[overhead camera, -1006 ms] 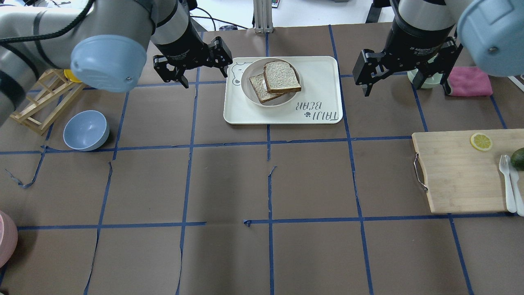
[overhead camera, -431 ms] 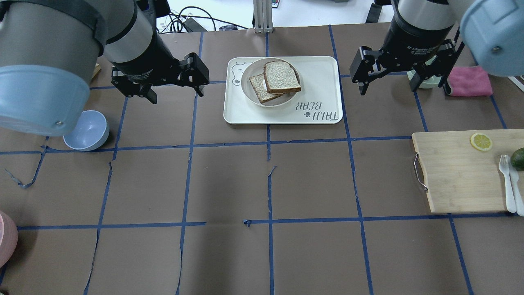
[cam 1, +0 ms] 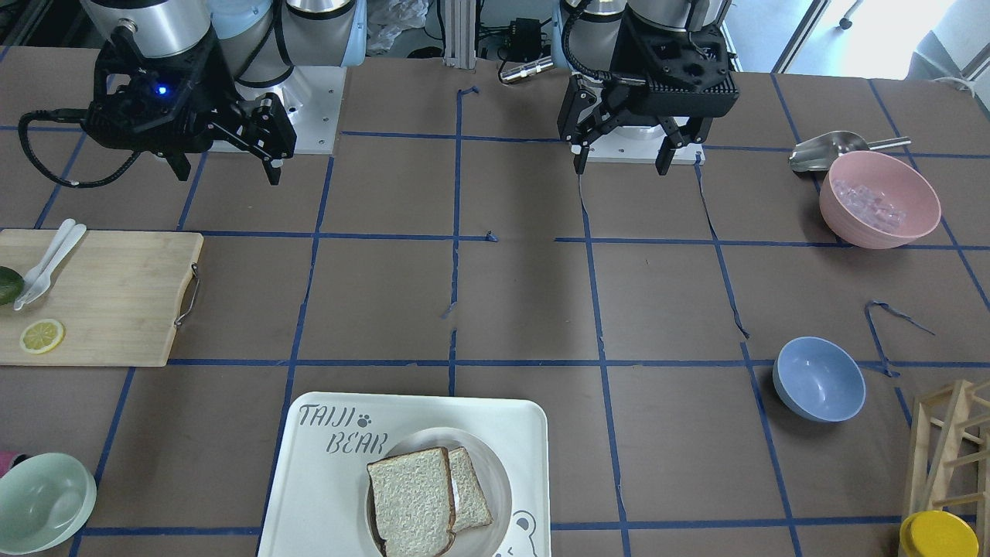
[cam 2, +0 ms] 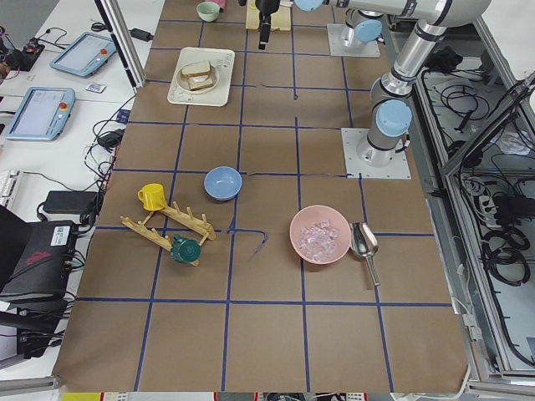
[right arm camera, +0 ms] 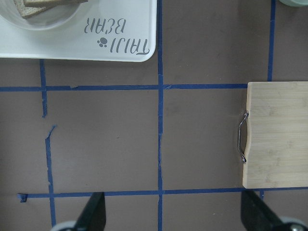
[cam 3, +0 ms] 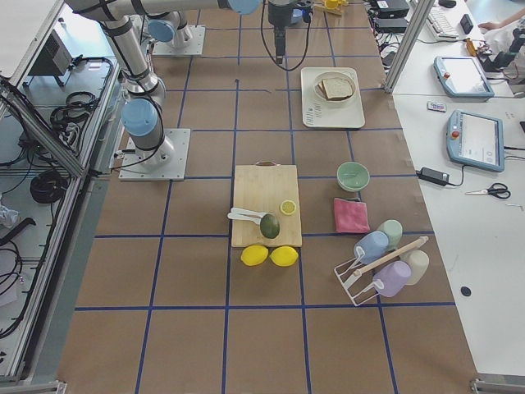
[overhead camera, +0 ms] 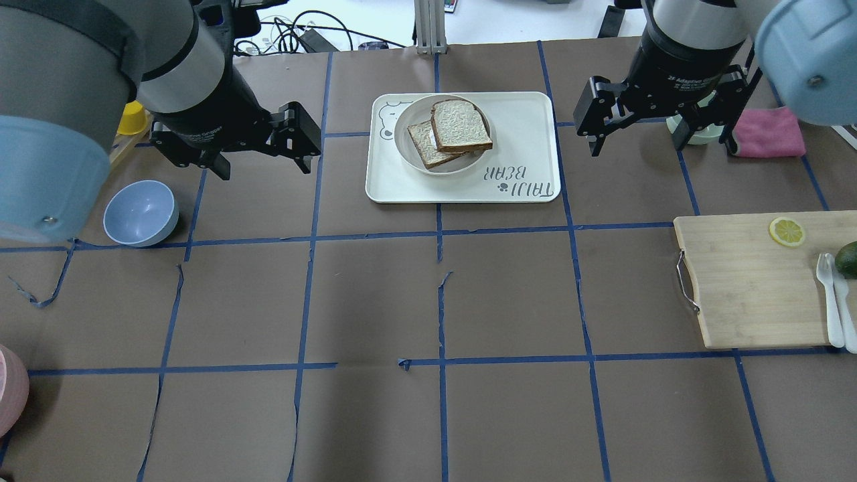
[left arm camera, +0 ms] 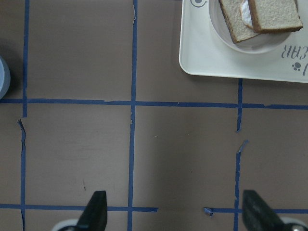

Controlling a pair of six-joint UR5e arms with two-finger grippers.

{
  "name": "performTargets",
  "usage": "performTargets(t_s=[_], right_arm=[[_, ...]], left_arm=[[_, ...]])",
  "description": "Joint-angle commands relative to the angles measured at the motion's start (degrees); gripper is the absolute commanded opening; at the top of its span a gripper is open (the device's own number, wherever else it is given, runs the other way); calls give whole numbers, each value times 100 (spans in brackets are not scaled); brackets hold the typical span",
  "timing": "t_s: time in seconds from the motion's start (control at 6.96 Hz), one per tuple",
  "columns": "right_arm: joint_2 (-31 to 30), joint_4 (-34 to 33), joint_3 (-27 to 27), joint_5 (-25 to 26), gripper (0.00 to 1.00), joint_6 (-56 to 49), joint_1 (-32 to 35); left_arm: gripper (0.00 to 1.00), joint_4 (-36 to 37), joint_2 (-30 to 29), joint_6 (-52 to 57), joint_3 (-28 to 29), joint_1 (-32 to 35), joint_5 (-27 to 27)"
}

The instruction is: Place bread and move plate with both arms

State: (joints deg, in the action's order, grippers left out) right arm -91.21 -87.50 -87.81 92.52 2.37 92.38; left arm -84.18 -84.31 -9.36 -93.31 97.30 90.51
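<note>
With the bread [overhead camera: 460, 125] resting on the plate [overhead camera: 404, 142] between them, placing looks done — the left pincer [overhead camera: 264, 169] and right pincer [overhead camera: 636, 147], both spread apart and empty above the tabletop [overhead camera: 375, 301], probably will next stay raised, clear of the plate.

Brown table [overhead camera: 375, 415] gridded with blue tape [overhead camera: 509, 362], white side benches [cam 3: 492, 246]

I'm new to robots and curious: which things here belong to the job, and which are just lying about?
Job: bread, plate, left gripper, right gripper.
Lying about: blue bowl, cutting board, lemon slice, pink bowl.
</note>
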Motion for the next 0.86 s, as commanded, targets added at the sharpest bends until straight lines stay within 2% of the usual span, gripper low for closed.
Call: performTargets(t_s=[0.0,0.72], right_arm=[[-11,14,-8,29,100,0,0],[-11,-12,-8,38,100,0,0]], left_arm=[[100,-19,46,4,-3,-9,11],[100,-63,81,13,-3,-44,11]])
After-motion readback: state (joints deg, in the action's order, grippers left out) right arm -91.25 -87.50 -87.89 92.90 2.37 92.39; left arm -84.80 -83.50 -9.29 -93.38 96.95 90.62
